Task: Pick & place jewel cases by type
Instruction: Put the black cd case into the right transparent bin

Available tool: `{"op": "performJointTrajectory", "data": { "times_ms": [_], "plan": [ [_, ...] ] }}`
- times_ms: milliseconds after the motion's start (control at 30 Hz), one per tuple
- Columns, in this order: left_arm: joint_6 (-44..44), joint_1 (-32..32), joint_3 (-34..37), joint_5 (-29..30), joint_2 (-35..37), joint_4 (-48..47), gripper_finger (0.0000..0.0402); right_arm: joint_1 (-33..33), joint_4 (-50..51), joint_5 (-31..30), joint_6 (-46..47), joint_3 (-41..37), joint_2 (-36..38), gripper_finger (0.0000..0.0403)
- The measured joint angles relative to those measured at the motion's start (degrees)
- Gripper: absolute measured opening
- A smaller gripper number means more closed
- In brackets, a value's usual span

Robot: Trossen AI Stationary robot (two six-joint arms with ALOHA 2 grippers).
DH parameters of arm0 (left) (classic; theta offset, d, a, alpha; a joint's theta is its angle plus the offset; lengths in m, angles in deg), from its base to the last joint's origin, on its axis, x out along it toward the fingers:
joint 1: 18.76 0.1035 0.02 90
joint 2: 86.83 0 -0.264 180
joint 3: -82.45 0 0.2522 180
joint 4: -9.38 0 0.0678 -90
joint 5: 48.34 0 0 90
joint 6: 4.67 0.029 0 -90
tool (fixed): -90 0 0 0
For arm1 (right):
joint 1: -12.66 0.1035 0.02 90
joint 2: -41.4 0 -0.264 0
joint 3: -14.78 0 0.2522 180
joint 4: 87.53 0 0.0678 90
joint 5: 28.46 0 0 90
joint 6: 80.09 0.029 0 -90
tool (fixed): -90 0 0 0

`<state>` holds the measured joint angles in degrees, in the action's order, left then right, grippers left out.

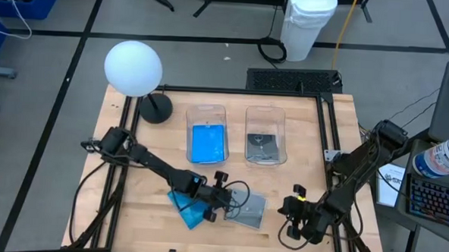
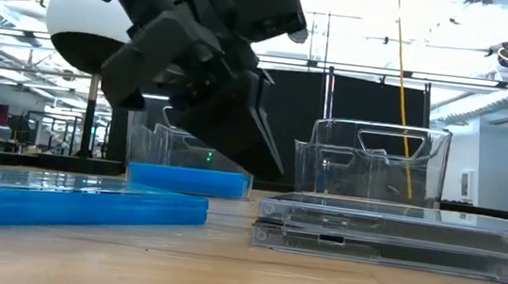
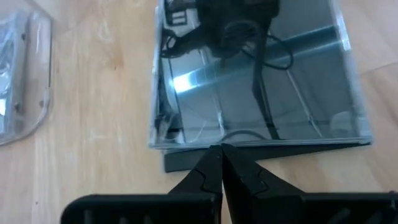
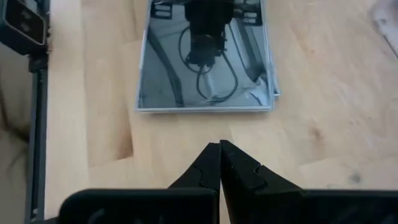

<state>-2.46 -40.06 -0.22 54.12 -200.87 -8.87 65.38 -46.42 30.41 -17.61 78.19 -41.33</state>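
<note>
The left gripper (image 1: 222, 204) hangs low over the near middle of the wooden table (image 1: 299, 156), its two dark fingers (image 3: 211, 171) pressed together with nothing between them. Their tips sit at the near edge of a stack of grey see-through jewel cases (image 1: 249, 209), which lie flat on the wood; the wrist view shows the top case's glossy lid (image 3: 261, 74) reflecting the arm above it, with a second case's edge peeking out beneath. Just to the left of the stack, partly under the arm, lie the blue jewel cases (image 1: 188, 208), also flat on the table; the level view shows them (image 2: 68, 200) beside the grey stack (image 2: 405, 235), close but apart.

Farther back stand two clear plastic tubs. The left tub (image 1: 208, 112) holds a blue case (image 1: 208, 143); the right tub (image 1: 266, 113) holds a grey case (image 1: 264, 147).

The right gripper (image 1: 293, 214) waits near the table's near right corner, its fingers (image 4: 214, 163) also pressed together and empty, pointing toward the grey stack (image 4: 205, 56) a little way ahead of it.

A white globe lamp (image 1: 133, 67) on a black base stands at the far left of the table. No brand, label or lettering can be read on any case or tub.
</note>
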Motion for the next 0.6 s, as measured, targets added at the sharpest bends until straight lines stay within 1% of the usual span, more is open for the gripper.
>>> {"op": "performJointTrajectory", "data": {
  "times_ms": [100, 233, 300, 400, 600],
  "plan": [
    [0.1, 0.2, 0.0, 0.0, 0.0, 0.2, 0.0005, 0.3, 0.5, -0.1, 2.1, 0.0, -0.3, 0.0000],
    [0.0, 0.3, 0.1, -0.7, 0.0, -0.4, 0.0010, 0.3, 1.0, 0.0, 6.0, 0.0, -0.3, 0.0000],
    [0.0, 0.5, 0.5, -0.6, 0.0, -0.3, 0.0009, 0.3, 1.1, 1.2, 7.0, 0.0, -0.3, 0.0000],
    [0.2, 0.7, 0.5, -0.4, 0.0, 0.2, 0.0004, 0.3, 1.2, 1.4, 7.4, 0.0, -0.3, 0.0000],
    [-0.4, 1.4, 0.5, -0.6, 0.0, 0.1, 0.0012, 0.3, 1.2, 1.4, 7.5, 0.0, -0.3, 0.0000]
  ]
}}
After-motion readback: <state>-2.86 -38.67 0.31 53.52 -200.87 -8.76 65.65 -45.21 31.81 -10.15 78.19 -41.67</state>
